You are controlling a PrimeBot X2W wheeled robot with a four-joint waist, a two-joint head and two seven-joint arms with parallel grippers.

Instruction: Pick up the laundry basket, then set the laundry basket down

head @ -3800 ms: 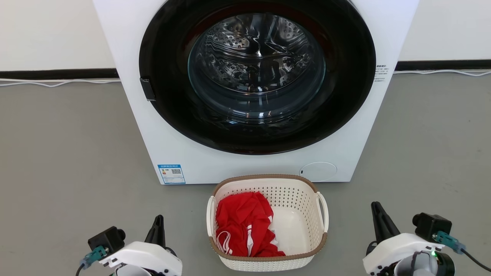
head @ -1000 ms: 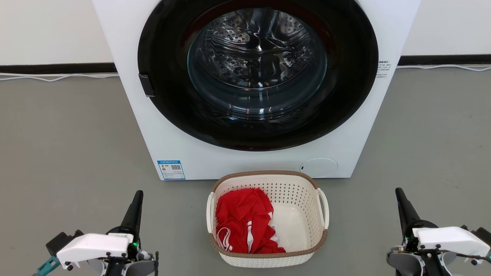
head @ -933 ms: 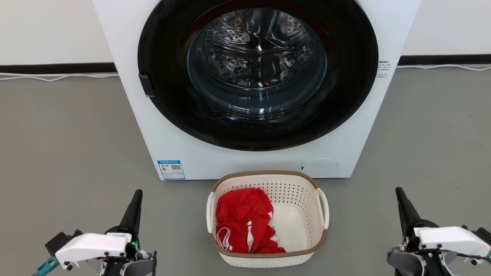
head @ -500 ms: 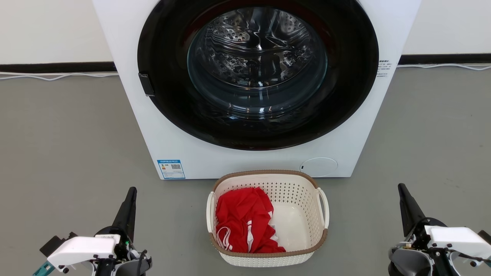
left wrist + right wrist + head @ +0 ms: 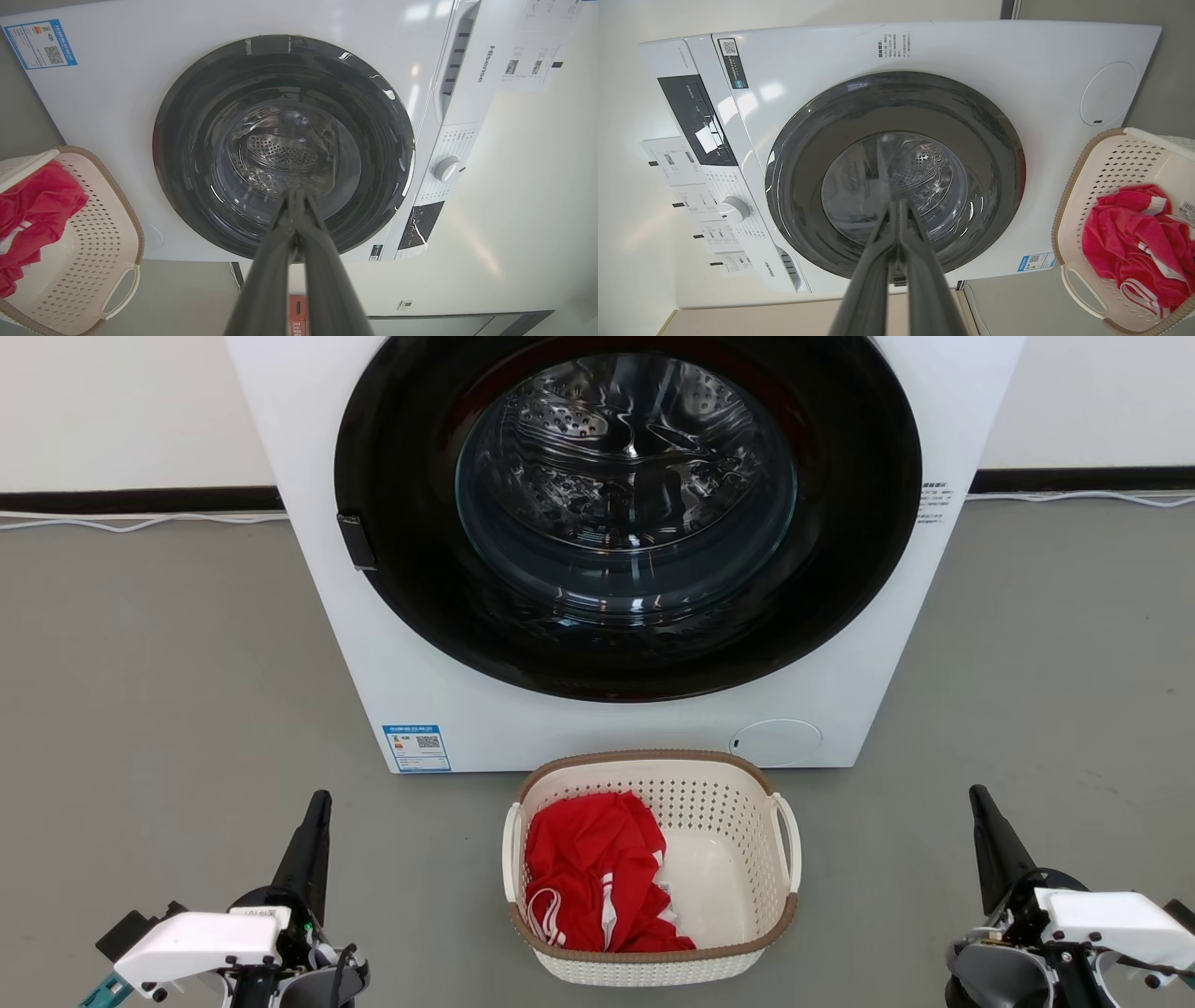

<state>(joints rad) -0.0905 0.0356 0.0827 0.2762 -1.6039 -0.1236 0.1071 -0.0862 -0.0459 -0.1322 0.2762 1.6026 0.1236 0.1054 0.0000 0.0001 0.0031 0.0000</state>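
Left gripper (image 5: pixel 321 800) and right gripper (image 5: pixel 977 793) low at either side, fingers pressed together, holding nothing. Between the 2, apart from both: basket (image 5: pixel 709 807) standing on grey floor (image 5: pixel 168 691), red garment (image 5: pixel 588 877) inside, toward its left. Just behind: white washer (image 5: pixel 420 691), glass door closed. Beyond: black baseboard (image 5: pixel 140 501), pale wall (image 5: pixel 112 411).
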